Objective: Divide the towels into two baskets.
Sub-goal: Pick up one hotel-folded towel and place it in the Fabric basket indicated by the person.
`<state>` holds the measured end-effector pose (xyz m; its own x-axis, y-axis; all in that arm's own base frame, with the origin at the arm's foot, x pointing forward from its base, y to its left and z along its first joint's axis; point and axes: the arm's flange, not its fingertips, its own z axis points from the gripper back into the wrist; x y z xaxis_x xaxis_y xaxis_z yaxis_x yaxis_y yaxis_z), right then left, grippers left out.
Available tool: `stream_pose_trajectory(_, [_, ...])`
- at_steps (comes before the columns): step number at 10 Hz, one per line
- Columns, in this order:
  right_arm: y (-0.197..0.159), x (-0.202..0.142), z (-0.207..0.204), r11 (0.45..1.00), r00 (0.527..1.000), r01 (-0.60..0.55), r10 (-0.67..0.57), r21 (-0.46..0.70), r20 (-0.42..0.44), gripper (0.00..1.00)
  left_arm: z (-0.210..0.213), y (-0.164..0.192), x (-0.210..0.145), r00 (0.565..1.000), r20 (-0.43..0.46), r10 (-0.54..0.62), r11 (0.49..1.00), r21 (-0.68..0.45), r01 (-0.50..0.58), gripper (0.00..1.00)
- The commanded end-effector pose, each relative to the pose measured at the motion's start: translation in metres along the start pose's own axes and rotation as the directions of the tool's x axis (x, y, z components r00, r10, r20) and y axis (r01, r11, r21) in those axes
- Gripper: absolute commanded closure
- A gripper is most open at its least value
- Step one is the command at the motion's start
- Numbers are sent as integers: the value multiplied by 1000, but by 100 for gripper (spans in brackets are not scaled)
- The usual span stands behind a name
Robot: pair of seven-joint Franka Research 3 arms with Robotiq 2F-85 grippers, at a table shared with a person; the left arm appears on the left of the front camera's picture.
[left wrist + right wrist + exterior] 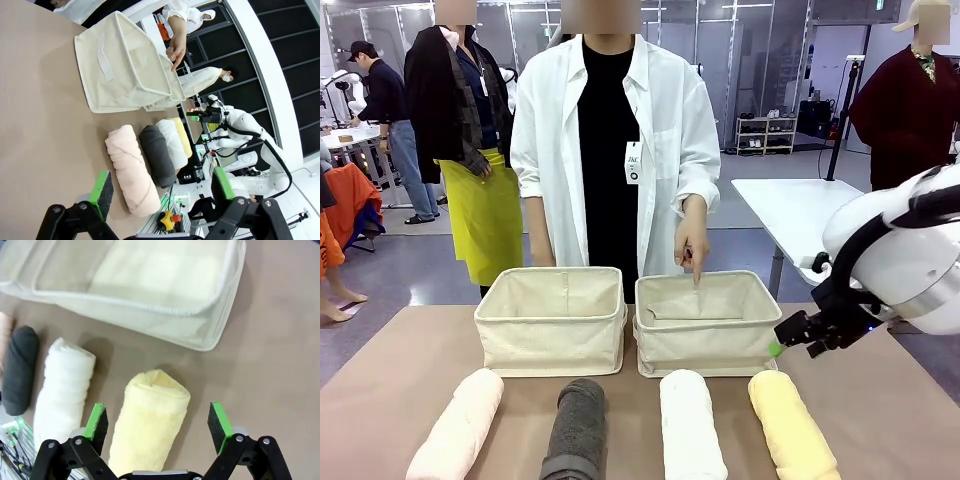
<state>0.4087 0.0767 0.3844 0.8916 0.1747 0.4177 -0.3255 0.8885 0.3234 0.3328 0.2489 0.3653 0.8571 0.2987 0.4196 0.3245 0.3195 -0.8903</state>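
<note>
Four rolled towels are lying side by side on the bench (400, 370), in a row on my side of the baskets. Counting from my left: pink towel (458, 425), grey towel (577, 428), white towel (691, 425), yellow towel (792, 425), all well apart from the basket walls. Two cream canvas baskets are standing upright behind the row, nearly touching each other: left basket (552, 345), right basket (705, 350). A person's hand (692, 245) is pointing one finger down at the far rim of the right basket. My right gripper (158, 421) is hanging over the far end of the yellow towel, near the right basket's front corner, with its jaws spread wide, a green pad showing on either side of the roll, and nothing in its grasp. My left gripper (162, 187) is likewise released, jaws wide and holding nothing, and is facing across the bench toward the pink and grey towels.
</note>
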Motion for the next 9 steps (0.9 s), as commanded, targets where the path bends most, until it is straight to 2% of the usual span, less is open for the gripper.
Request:
stream_pose_trajectory(1, [21,-74,22,998,996,13,-19,-69,-89,0,3,-3,0,1000,-1,-10,1000,0,10,0])
stream_pose_trajectory(5, [32,-84,-13,990,983,10,-36,-141,-182,0,3,-3,0,1000,-1,-10,1000,0,10,0])
stream_pose_trajectory(9, [41,-91,-49,987,966,-17,-24,-157,-256,0,3,-3,0,1000,-1,-10,1000,0,10,0])
